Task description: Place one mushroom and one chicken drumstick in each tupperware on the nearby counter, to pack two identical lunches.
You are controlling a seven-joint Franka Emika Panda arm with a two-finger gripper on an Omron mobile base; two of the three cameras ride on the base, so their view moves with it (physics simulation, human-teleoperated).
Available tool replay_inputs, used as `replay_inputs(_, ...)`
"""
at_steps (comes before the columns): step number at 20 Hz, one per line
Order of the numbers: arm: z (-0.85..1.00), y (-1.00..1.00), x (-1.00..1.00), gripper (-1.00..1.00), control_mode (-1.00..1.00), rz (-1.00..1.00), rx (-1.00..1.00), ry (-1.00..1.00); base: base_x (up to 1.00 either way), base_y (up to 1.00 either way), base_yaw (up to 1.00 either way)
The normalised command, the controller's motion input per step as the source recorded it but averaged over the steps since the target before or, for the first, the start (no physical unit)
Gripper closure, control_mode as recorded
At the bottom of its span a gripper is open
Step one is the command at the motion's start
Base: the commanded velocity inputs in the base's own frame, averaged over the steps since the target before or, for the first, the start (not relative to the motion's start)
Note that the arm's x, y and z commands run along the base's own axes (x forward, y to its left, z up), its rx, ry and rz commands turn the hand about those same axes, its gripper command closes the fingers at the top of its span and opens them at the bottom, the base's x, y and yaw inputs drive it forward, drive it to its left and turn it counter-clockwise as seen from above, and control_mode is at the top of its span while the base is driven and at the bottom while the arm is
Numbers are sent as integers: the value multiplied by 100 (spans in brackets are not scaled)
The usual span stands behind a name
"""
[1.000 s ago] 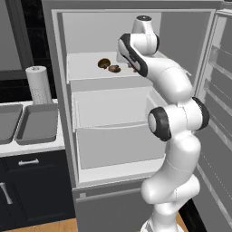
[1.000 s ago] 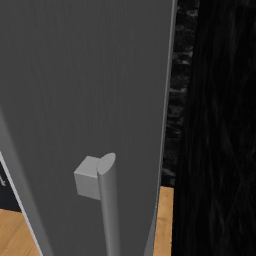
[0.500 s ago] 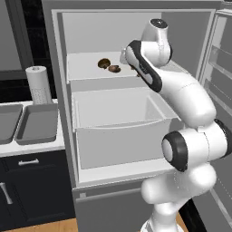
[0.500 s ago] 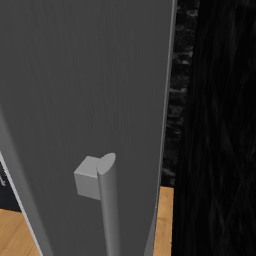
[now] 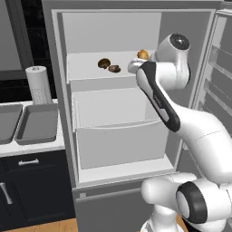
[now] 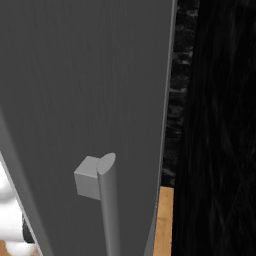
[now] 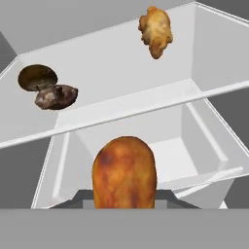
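Left base view: the white arm is rising from the lower right and reaching into the open fridge (image 5: 118, 113). Its hand is sitting level with the upper shelf (image 5: 90, 72), at about 1 o'clock from the picture's centre. A golden-brown chicken drumstick (image 5: 142, 55) is showing just above the hand. Two dark mushrooms (image 5: 108, 65) are lying on that shelf at 9 o'clock from the hand, touching or nearly touching each other. A white drawer (image 5: 118, 136) is hanging below the shelf. At 9 o'clock from the fridge, the counter (image 5: 27, 147) is carrying two grey trays (image 5: 36, 127) and a paper towel roll (image 5: 38, 84).

Right base view: a grey door panel (image 6: 85, 90) with a bar handle (image 6: 107, 200) is blocking the scene.

Hand view: the gripper (image 7: 124, 204) is clenching a chicken drumstick (image 7: 124, 172) at 6 o'clock; the fingertips are showing on both sides of it. A second drumstick (image 7: 155, 30) is lying on the shelf at 1 o'clock, the mushrooms (image 7: 47, 87) at 10 o'clock.
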Motion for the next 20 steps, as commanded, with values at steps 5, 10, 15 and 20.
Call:
replay_inputs(5, 20, 0, -80, 100, -100, 0, 0, 0, 0, 0, 0)
replay_inputs(10, -1, 0, -12, 100, -100, 0, 0, 3, 0, 0, 0)
replay_inputs(15, -18, 0, -15, 100, -100, 0, -1, 0, 0, 0, 0)
replay_inputs(20, -6, 0, -16, 100, 100, 0, -1, -1, -80, 23, 0)
